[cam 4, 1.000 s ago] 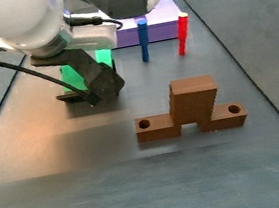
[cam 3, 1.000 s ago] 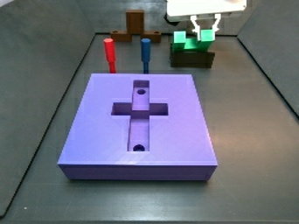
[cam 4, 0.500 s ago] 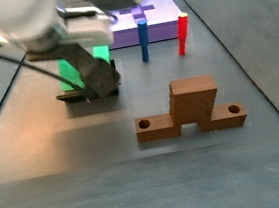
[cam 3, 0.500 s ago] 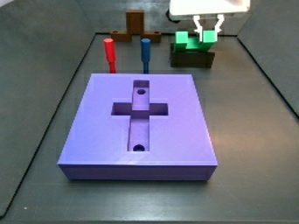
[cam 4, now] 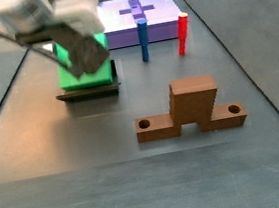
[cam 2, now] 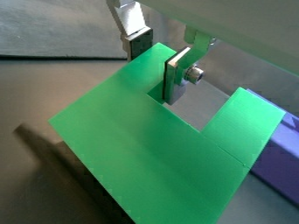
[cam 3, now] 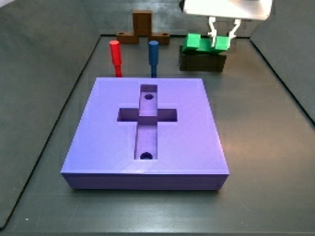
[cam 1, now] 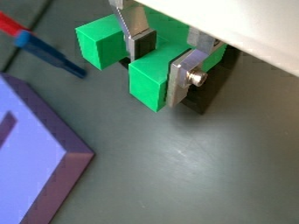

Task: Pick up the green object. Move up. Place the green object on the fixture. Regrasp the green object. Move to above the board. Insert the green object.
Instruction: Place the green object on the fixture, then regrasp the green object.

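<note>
Gripper (cam 1: 162, 59): above fixture (cam 3: 204, 61), fingers (cam 1: 184, 77) straddling one prong of green object (cam 1: 152, 77), contact unclear, grip state cannot tell; green object seated on fixture, well apart from board (cam 3: 147, 129); red peg (cam 3: 116, 56) and blue peg (cam 3: 154, 55) upright beside board.

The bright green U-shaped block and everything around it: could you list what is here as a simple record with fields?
green block: bright green U-shaped block sitting on the dark box-like fixture
gripper: gripper at the green block, one prong between its silver fingers
board: large purple slab with a cross-shaped recess, nothing in it
pegs: red peg and blue peg, upright beyond the board
stand: brown wooden stand
</note>
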Tool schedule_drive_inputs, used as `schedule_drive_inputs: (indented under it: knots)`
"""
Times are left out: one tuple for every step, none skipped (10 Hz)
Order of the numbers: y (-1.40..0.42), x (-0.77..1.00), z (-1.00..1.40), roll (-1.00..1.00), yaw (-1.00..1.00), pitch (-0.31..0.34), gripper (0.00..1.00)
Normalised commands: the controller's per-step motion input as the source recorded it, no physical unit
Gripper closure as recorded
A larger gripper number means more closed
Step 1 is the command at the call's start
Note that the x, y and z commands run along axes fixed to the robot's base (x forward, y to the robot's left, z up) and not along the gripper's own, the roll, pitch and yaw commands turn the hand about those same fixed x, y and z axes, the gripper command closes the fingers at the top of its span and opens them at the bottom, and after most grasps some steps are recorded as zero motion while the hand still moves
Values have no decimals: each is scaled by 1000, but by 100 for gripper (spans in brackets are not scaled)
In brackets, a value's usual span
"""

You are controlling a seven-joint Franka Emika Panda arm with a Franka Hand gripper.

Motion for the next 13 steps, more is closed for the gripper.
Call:
schedule_drive_inputs:
  knots:
    - [157, 0, -146, -277, 0, -403, 100]
    - [80, 0, -43, -94, 0, -131, 100]
    - [0, 0, -31, 0, 0, -23, 100]
    - [0, 0, 0, 0, 0, 0, 100]
    - [0, 0, 0, 0, 0, 0, 0]
    - [0, 0, 0, -20, 11, -20, 0]
    - [231, -137, 283, -46, 126, -371, 0]
    - [169, -217, 757, 14, 180, -560, 0]
    - [74, -340, 897, 197, 294, -583, 0]
    - [0, -409, 754, 523, 257, -531, 0]
    - [0, -377, 651, 697, 266, -454, 0]
    - [-54, -257, 500, 866, 340, -386, 0]
    - [-83, -123, 457, 969, 403, -151, 0]
